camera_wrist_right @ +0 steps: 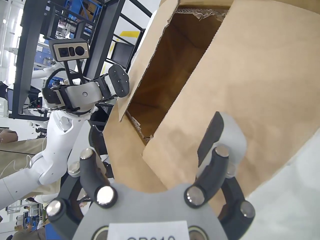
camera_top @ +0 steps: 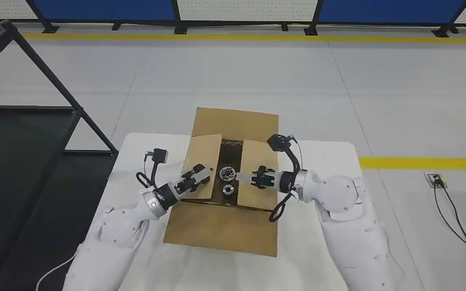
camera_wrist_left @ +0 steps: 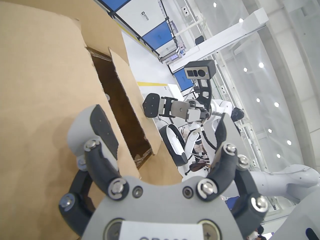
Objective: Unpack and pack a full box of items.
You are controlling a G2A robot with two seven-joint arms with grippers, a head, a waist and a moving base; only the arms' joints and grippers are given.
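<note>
A brown cardboard box stands in the middle of the white table. Its far flap and near flap lie folded outward. The two side flaps lean inward, and the gap between them shows two small round items. My left gripper is open at the left side flap, one finger over its face. My right gripper is open at the right side flap, one finger above it and the other clear of the cardboard.
A black metal frame stands on the floor left of the table. A cable and plug lie on the floor to the right. A yellow floor line runs beyond the table's right side.
</note>
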